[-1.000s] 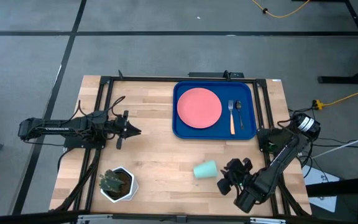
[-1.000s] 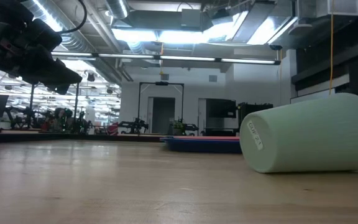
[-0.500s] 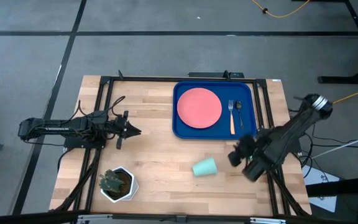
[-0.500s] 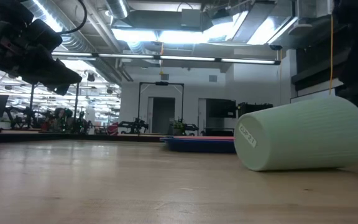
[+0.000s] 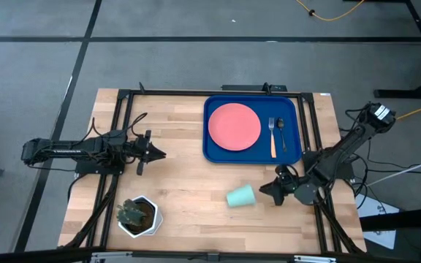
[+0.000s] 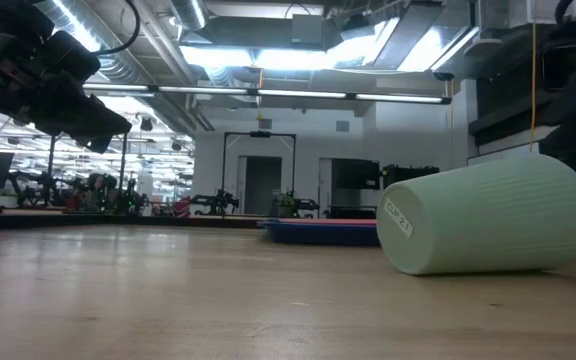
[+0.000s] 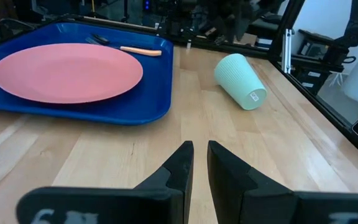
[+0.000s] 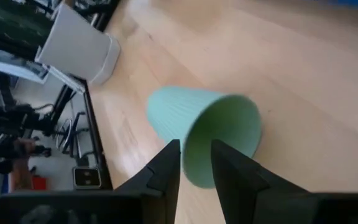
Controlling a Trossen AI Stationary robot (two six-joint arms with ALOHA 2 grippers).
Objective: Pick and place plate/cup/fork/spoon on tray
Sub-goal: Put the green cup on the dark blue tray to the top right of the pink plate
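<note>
My bench (image 5: 174,139) carries the tray (image 5: 214,150), already holding plate (image 5: 234,126), fork (image 5: 272,136) and spoon (image 5: 281,131). The cup (image 5: 241,196) lies tipped beside it. My right jaws (image 5: 275,192), apart, have swung round to face its mouth; my left jaws (image 5: 154,153) wait, nearly together.

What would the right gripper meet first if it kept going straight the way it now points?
Most likely the cup. The right gripper points at the cup's open mouth as it lies on its side on the table, off the tray. Nothing shows between them, though the gap is hard to judge.
</note>
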